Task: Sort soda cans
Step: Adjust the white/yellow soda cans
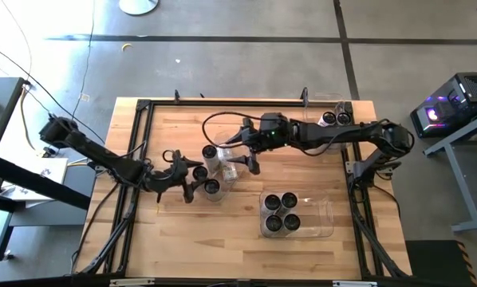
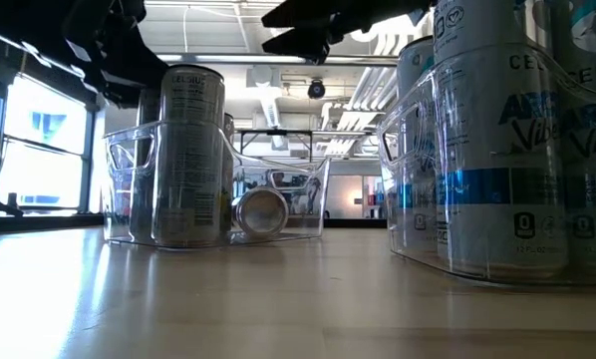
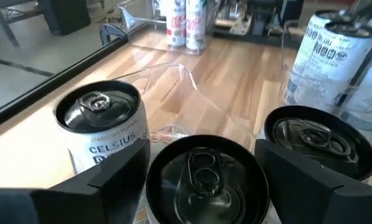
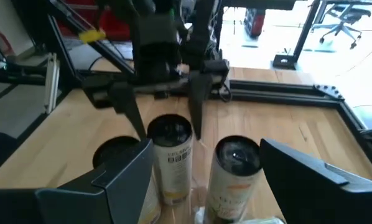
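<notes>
Left gripper point(image 3: 201, 180) part open astride a soda can point(image 3: 201, 171), gripping nothing; best lowered squarely before closing.

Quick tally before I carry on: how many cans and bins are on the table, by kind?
Upright soda cans: 9 (4 in the front bin, 2 in the back bin, 3 in the middle bin)
Lying can: 1, in the middle bin
Clear bins: 3
Total: 13 seen; the middle bin is partly hidden.
</notes>
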`<control>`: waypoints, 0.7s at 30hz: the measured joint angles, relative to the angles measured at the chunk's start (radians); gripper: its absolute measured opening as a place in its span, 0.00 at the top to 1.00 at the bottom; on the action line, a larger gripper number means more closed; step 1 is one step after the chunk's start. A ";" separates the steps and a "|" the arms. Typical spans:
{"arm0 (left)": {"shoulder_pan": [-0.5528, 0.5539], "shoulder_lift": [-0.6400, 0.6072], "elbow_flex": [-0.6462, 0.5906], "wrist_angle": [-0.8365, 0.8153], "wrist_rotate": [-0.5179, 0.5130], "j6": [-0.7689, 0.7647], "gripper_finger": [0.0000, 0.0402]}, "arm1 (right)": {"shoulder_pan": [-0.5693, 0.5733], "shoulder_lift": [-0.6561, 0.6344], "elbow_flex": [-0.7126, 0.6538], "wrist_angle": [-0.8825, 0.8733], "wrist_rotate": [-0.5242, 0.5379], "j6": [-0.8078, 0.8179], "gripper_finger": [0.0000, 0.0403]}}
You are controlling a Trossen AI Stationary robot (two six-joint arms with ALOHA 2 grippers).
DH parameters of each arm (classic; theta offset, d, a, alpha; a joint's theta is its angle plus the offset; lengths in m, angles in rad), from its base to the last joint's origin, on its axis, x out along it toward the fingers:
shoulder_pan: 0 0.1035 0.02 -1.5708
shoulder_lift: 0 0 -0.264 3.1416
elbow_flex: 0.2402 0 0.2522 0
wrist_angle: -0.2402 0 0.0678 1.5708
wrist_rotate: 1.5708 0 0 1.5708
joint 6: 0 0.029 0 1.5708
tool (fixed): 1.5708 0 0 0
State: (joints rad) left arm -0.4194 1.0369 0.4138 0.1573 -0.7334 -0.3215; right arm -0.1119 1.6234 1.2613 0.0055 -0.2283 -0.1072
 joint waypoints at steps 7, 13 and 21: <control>-0.013 -0.046 0.162 -0.326 0.000 -0.043 0.30 | 0.001 0.073 0.007 -0.036 0.003 0.090 0.28; -0.023 -0.055 0.321 -0.734 -0.009 -0.263 0.30 | 0.024 0.184 0.131 -0.236 0.151 0.196 0.28; -0.029 -0.054 0.292 -1.165 0.032 -0.793 0.30 | 0.070 0.328 0.294 -0.470 0.306 0.302 0.28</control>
State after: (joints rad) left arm -0.4483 0.9825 0.7056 -1.0075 -0.7019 -1.1150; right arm -0.0418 1.9519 1.5556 -0.4642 0.0775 0.1944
